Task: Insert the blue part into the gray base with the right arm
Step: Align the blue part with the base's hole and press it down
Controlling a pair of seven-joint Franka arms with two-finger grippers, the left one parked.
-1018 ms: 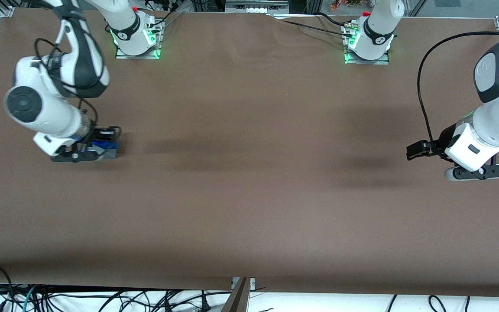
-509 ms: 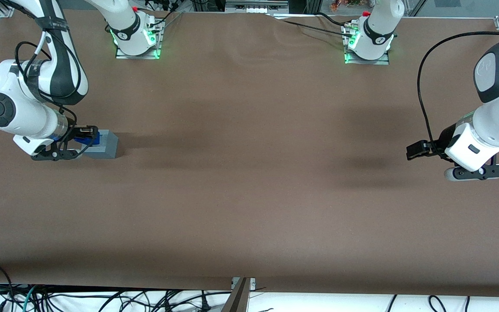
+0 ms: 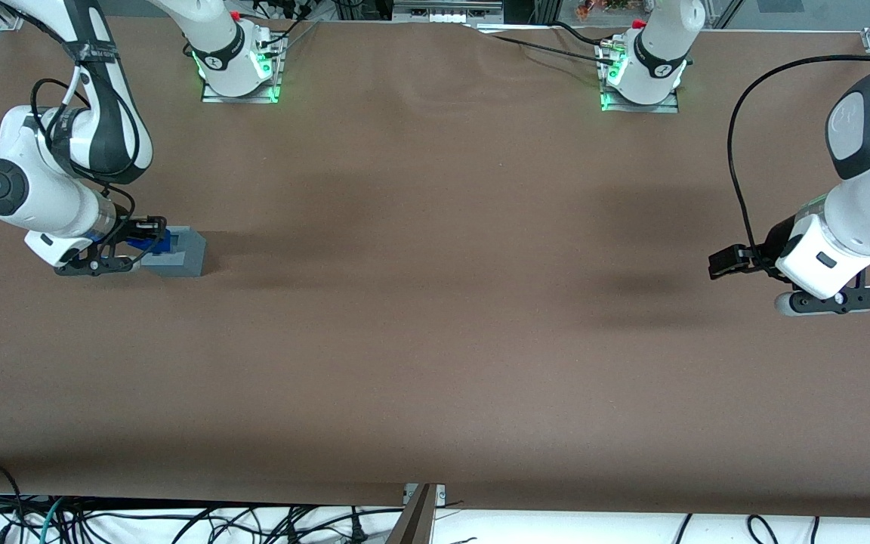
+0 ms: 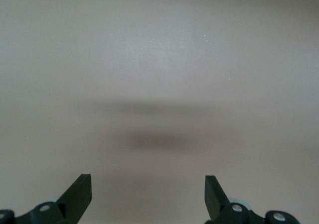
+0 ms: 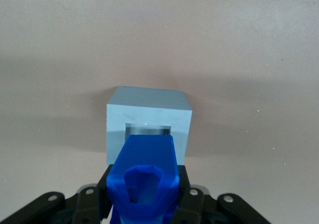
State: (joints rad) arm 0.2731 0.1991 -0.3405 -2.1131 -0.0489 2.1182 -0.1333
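Black gripper [image 3: 142, 240] clamping blue part [image 5: 144, 176] above gray base [image 5: 148, 120].

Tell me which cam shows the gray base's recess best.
The right wrist view. It looks straight at the gray base, and the square recess shows open just past the blue part held in the tool. The front view shows the base small, partly covered by the tool; no recess discernible. The left wrist view shows only table.

bare brown table [image 4: 159, 59], soft shadows, two dark fingertips [image 4: 79, 191]
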